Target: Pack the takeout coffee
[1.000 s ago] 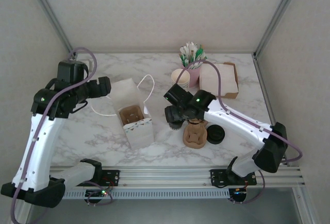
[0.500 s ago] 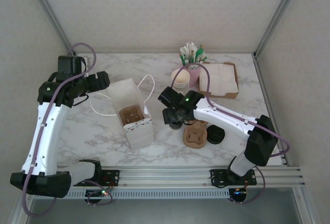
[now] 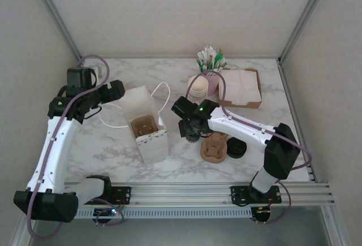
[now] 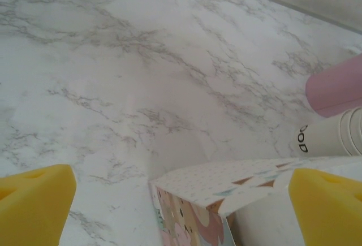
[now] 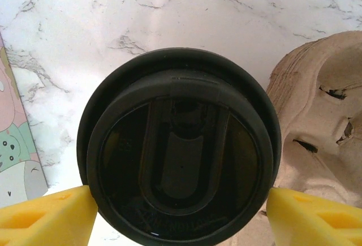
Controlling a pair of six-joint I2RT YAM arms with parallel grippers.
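Top external view: the left gripper [image 3: 116, 91] hovers at the far-left rim of the white paper bag [image 3: 154, 147], and the left wrist view shows its yellow pads [image 4: 34, 206] spread wide apart. Just right of the bag, the right gripper [image 3: 190, 130] is clamped on the black-lidded takeout coffee [image 5: 181, 144], with a pad at each side. The coffee is close beside the brown pulp carrier [image 3: 215, 147].

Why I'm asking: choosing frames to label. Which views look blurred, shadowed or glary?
Top external: even, soft light, sharp throughout, only faint shadows on the table. Left wrist: the yellow fingertips are out of focus, the white paper bag slightly soft. Right wrist: the takeout coffee shows a dark lid with little detail, marble beside it crisp.
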